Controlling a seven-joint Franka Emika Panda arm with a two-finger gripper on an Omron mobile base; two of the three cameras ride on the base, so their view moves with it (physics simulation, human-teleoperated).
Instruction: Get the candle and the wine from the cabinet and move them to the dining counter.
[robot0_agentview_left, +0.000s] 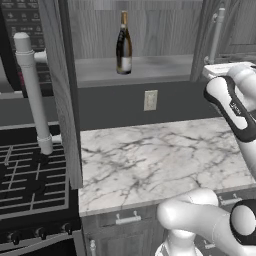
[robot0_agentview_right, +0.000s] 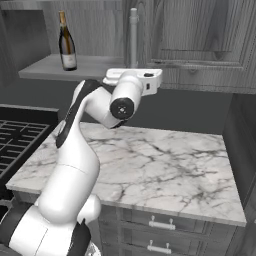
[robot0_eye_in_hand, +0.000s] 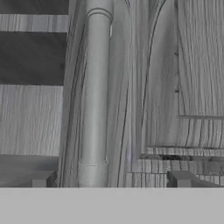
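My arm — base low in front of the marble worktop (robot0_agentview_left: 150, 155), elbow bent, forearm raised, hand level with the cabinet (robot0_agentview_right: 200, 35) shelf.

My claw (robot0_eye_in_hand: 109, 179) — jaws spread wide, nothing between them; the two dark fingertips (robot0_eye_in_hand: 41, 178) straddle the pale tubular handle (robot0_eye_in_hand: 97, 87) of the cabinet door straight ahead, without touching it as far as I can tell.

Left of my claw — open cabinet door (robot0_agentview_left: 60, 90) swung outward, its own long handle (robot0_agentview_left: 32, 90) facing the room; under it, a black stove grate (robot0_agentview_left: 30, 175).

Left of my claw, on the open shelf — the wine (robot0_agentview_left: 123, 45), upright, well apart from my fingers, gold neck, pale label.

Below my claw — worktop of white, grey-veined marble; a wall socket (robot0_agentview_left: 150, 100) on the dark backsplash; drawer fronts (robot0_agentview_right: 160, 225) with short handles beneath.

Right of my claw — shut cabinet door, dark grey wood grain.
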